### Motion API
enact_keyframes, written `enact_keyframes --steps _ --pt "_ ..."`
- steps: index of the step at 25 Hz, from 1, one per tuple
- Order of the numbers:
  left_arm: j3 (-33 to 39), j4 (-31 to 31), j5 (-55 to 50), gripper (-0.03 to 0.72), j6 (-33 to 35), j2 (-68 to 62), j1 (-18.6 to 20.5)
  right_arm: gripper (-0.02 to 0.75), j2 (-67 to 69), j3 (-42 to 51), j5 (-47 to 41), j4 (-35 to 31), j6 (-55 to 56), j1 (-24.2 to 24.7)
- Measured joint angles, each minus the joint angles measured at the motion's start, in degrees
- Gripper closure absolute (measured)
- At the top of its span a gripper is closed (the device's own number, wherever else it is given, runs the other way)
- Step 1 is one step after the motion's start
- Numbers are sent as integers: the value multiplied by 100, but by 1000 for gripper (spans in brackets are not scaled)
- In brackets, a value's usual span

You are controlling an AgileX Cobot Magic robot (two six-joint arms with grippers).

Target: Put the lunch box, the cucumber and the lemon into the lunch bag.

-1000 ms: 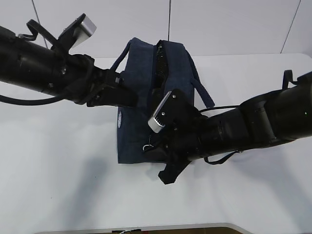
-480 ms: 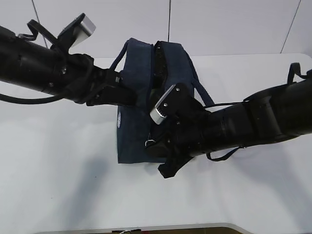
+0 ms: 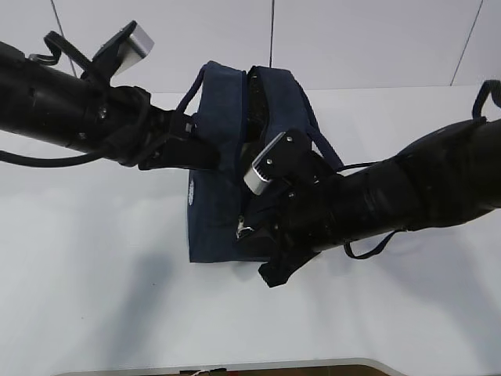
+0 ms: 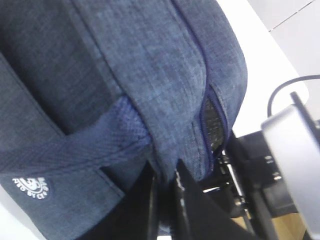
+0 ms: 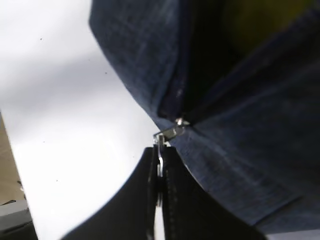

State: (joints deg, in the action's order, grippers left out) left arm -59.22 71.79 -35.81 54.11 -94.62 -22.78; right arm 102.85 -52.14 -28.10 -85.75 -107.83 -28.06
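Here the bag [image 3: 223,168] stands on the white table [image 3: 94,298], its zipper undone along most of its length. The right gripper [image 5: 159,165] is pinched on the silver zipper pull [image 5: 170,131] at the bag's lower corner. The left gripper [image 4: 165,182] is clamped on a fold of the bag's fabric beside a handle [image 4: 75,150].

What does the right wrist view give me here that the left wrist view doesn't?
Only the right wrist view shows the right gripper shut on the silver zipper pull, where the two zipper edges meet, with a dark gap opening beyond it. Only the left wrist view shows the left gripper pinching the fabric by a handle strap, plus a white logo patch. Both show the navy lunch bag on the white table.
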Motion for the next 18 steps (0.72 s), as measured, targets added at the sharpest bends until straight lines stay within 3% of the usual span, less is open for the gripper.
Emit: enact_keyframes --steps 18 --pt "0 0 16 698 0 0 0 733 -272 0 -123 811 756 0"
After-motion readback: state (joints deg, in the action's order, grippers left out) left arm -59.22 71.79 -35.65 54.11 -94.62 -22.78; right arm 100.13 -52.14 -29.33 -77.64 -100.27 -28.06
